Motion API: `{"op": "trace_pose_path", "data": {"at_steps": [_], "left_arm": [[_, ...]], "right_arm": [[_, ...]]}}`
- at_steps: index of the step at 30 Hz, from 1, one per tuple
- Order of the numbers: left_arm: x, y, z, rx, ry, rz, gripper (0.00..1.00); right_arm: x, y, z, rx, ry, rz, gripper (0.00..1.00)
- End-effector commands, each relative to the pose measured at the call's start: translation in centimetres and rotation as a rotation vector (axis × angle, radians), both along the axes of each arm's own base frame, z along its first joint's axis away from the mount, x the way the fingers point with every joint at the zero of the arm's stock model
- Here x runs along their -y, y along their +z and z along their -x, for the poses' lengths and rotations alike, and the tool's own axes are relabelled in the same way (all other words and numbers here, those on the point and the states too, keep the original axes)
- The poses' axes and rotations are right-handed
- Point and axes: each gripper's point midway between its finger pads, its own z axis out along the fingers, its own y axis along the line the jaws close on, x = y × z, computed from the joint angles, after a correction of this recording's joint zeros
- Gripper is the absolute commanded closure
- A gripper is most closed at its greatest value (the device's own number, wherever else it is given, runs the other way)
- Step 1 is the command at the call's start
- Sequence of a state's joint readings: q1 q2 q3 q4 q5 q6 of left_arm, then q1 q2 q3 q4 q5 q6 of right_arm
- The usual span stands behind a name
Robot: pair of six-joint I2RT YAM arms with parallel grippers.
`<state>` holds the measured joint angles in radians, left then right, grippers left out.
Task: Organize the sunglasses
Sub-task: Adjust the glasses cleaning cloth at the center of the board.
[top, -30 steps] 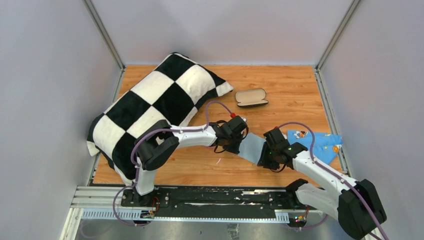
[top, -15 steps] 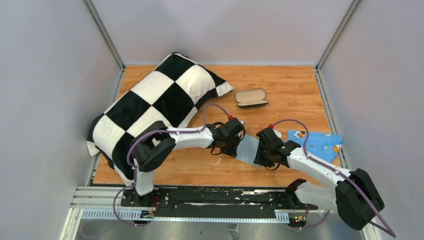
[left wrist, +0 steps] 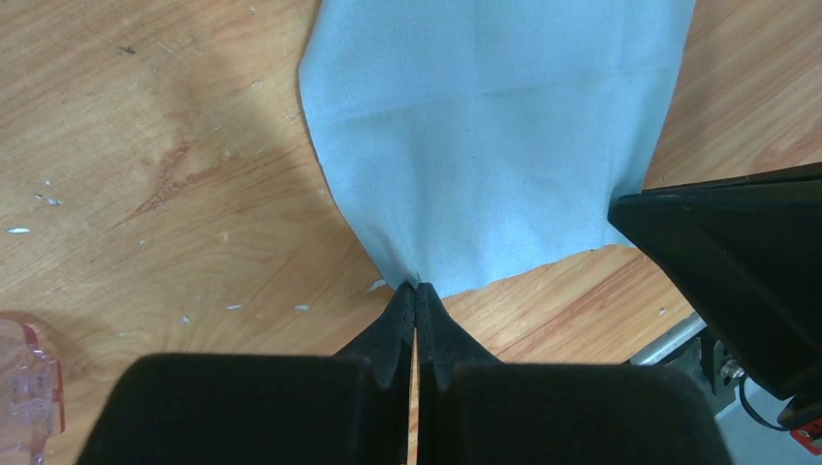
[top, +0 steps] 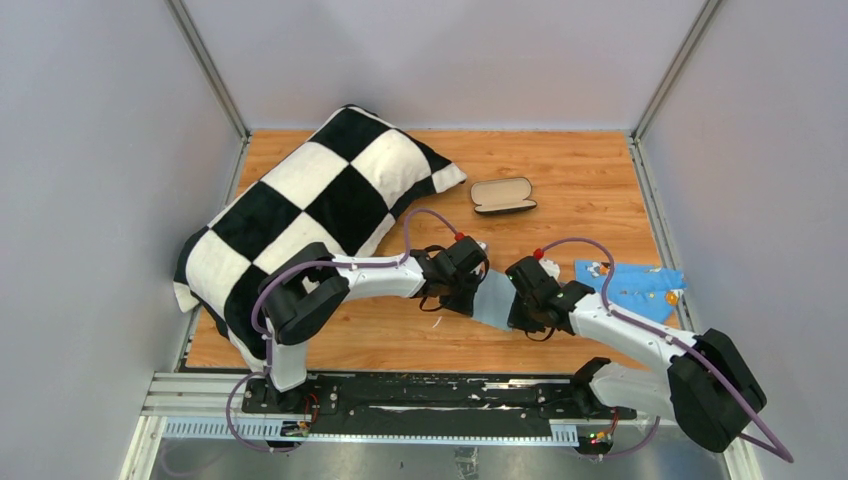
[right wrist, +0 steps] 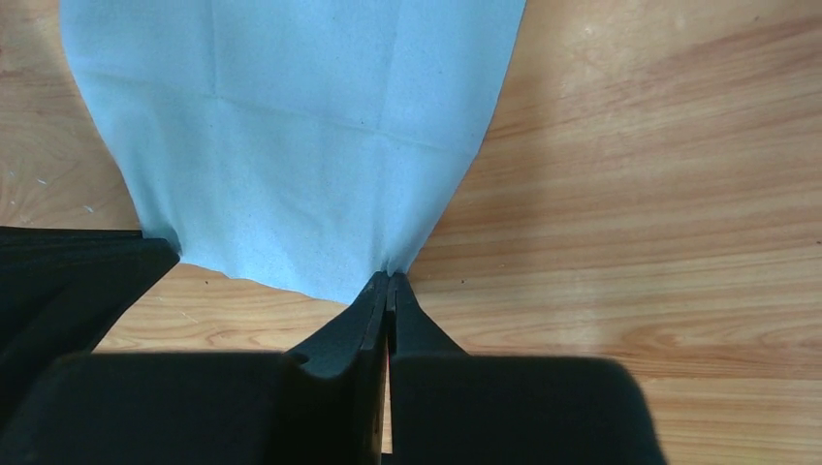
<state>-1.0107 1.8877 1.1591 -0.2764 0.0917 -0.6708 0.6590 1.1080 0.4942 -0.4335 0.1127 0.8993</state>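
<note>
My left gripper (top: 468,299) and right gripper (top: 519,310) are both shut on near corners of a plain light blue cloth (top: 495,294) and hold it between them over the wooden floor. The left wrist view shows the left gripper's (left wrist: 415,288) tips pinching the cloth's (left wrist: 494,126) edge. The right wrist view shows the same for the right gripper (right wrist: 390,277) and the cloth (right wrist: 291,126). A translucent pinkish edge of the sunglasses (left wrist: 21,387) shows at the bottom left of the left wrist view, on the floor beside the left gripper. The dark open glasses case (top: 503,195) lies farther back.
A large black-and-white checkered pillow (top: 310,205) fills the left and back left. A second blue cloth with a cartoon print (top: 640,285) lies at the right. Grey walls (top: 760,150) close in three sides.
The right gripper has moved left toward the left gripper, so the cloth between them has narrowed. The left gripper has shifted slightly left and nearer. The left stays shut on the cloth, and the right has now closed on it.
</note>
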Motion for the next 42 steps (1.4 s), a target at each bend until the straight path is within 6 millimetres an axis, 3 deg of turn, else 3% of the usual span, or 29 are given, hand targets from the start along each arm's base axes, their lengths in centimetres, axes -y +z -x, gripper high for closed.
{"op": "trace_pose_path", "data": {"at_steps": [1, 5, 13, 15, 17, 22, 27, 31, 32, 33, 34, 36, 38, 42], "left_arm": [[1.5, 2.2, 0.0, 0.001, -0.008, 0.069, 1.0], [3.1, 5.2, -2.6, 0.078, -0.012, 0.066, 1.0], [4.7, 12.6, -10.5, 0.108, 0.007, 0.247, 1.0], [4.7, 14.3, -11.3, 0.151, -0.002, 0.25, 1.0], [4.4, 14.6, -11.4, 0.17, -0.012, 0.241, 1.0], [2.7, 9.9, -8.6, 0.096, -0.043, 0.219, 1.0], [0.7, 3.5, -3.3, 0.011, -0.068, 0.126, 1.0], [0.0, 0.5, 1.3, -0.069, -0.126, 0.061, 1.0], [-0.4, 0.2, 2.1, -0.085, -0.142, 0.04, 0.93], [-0.9, -0.1, 2.7, -0.092, -0.155, 0.013, 0.81], [-1.5, -0.1, 3.0, -0.091, -0.159, -0.017, 0.68], [-2.7, 0.6, 2.8, -0.063, -0.141, -0.055, 0.51], [-3.6, 1.4, 2.4, -0.024, -0.122, -0.079, 0.48], [-4.0, 3.6, 1.7, 0.021, -0.108, -0.088, 0.48]], "right_arm": [[1.8, -0.4, 0.7, -0.013, 0.011, 0.112, 1.0], [2.1, 2.4, -2.9, 0.105, 0.018, 0.176, 1.0], [1.2, 10.8, -11.5, 0.323, 0.058, 0.158, 1.0], [0.7, 12.1, -12.5, 0.351, 0.07, 0.15, 1.0], [0.4, 12.6, -12.8, 0.358, 0.074, 0.135, 1.0], [0.3, 8.9, -10.7, 0.267, 0.08, 0.102, 1.0], [0.7, 3.1, -6.2, 0.115, 0.092, 0.07, 1.0], [1.1, 0.4, -2.7, 0.025, 0.088, 0.049, 0.97], [1.2, 0.1, -2.0, 0.011, 0.079, 0.042, 0.9], [1.4, 0.0, -1.4, 0.002, 0.075, 0.038, 0.81], [1.6, 0.1, -1.0, -0.001, 0.07, 0.036, 0.73], [2.1, 0.6, -0.5, 0.006, 0.059, 0.037, 0.6], [2.6, 1.3, -0.2, 0.021, 0.052, 0.047, 0.54], [3.8, 3.0, -0.7, 0.075, 0.048, 0.1, 0.54]]}}
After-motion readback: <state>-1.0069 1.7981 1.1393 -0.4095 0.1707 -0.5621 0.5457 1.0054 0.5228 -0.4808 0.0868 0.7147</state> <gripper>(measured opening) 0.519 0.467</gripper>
